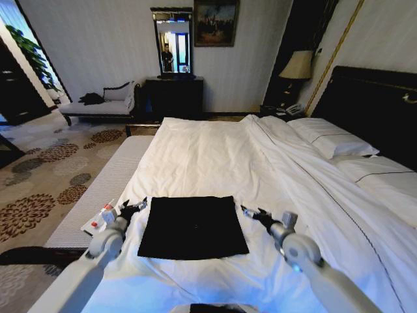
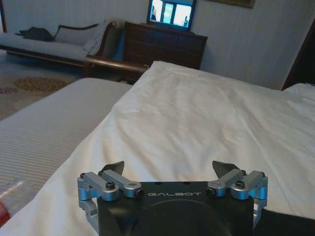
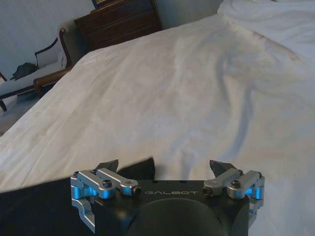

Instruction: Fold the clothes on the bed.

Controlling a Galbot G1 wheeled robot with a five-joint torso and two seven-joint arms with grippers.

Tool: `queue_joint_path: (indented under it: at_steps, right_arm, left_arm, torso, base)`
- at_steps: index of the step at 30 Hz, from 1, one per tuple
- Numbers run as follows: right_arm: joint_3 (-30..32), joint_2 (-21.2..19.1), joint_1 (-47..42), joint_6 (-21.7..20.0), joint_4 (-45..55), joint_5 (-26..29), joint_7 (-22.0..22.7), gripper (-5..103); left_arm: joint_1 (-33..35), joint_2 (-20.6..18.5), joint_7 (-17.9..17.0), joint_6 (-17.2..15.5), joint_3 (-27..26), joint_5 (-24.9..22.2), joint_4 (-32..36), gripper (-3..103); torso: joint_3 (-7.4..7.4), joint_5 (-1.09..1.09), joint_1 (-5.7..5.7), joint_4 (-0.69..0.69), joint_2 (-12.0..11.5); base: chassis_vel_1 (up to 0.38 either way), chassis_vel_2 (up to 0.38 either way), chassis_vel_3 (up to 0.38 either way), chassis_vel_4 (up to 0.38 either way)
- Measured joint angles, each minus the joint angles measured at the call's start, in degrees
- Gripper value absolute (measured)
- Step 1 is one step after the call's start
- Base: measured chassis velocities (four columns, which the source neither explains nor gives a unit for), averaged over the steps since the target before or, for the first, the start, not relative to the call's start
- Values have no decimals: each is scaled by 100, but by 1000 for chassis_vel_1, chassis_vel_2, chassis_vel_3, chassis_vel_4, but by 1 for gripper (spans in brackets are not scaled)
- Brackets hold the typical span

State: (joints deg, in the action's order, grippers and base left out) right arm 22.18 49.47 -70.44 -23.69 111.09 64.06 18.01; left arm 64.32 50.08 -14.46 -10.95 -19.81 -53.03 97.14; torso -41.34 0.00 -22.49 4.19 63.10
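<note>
The clothes (image 1: 192,226) lie flat on the bed (image 1: 215,150) as a smooth black rectangle near its front edge. My left gripper (image 1: 138,206) hovers open just beside the rectangle's far left corner. My right gripper (image 1: 247,211) hovers open just off the far right corner. Neither holds anything. In the left wrist view the left gripper (image 2: 168,166) points over bare white duvet, with a black edge of the clothes (image 2: 290,223) beside it. In the right wrist view the right gripper (image 3: 164,164) stands above the duvet, with a corner of the clothes (image 3: 39,206) under one finger.
A grey bench (image 1: 98,189) runs along the bed's left side with a small red-and-white item (image 1: 98,218) on it. White pillows (image 1: 332,137) and a dark headboard (image 1: 371,104) are at the right. A chaise (image 1: 98,104) and dresser (image 1: 172,98) stand far off.
</note>
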Motion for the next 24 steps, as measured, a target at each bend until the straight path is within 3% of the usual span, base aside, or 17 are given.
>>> queue_joint_path:
  at_steps: [3,9,19,24]
  right_arm:
    - [-162,-45,444,-30,-295,74,-3,100]
    - [-307,31,790,-55,-646,49,9,100]
    - [-256,83,673,-35,-738,-181,-57,100]
    - [-243,71,659,-30,-726,-201,-57,100]
  left_arm:
    - [-508,50,112,-95,466,-234,-464,101]
    - [-988,176,356,-136,1217,-230,-949,97]
    - [-1041,316,477,-46,1566,144,-1120,92]
    - [-997,353,453,16,1523,204,-1144,76]
  torso:
    - [1,0,0,2,0]
    - [1,0,0,2,0]
    - [2,0,2,1,2]
    - [2,0,2,1,2]
  base:
    - [0,0,0,0]
    - [0,0,0,0]
    - [0,0,0,0]
    - [0,0,0,0]
